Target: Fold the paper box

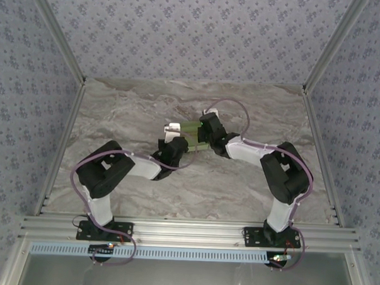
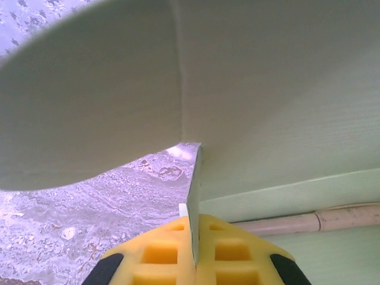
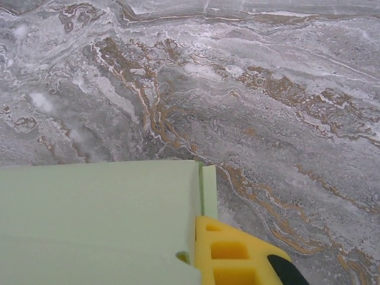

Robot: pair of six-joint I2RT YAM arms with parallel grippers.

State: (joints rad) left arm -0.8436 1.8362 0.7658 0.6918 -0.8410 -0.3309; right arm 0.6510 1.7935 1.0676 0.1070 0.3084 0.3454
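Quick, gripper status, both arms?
Left gripper: closed on an edge of the paper box.
Right gripper: looks closed on the paper box; one finger is hidden behind the card.

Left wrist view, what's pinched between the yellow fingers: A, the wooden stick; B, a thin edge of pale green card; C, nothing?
B: a thin edge of the paper box runs down into the slit between the yellow fingers of the left gripper; the wooden stick lies apart, to the side.
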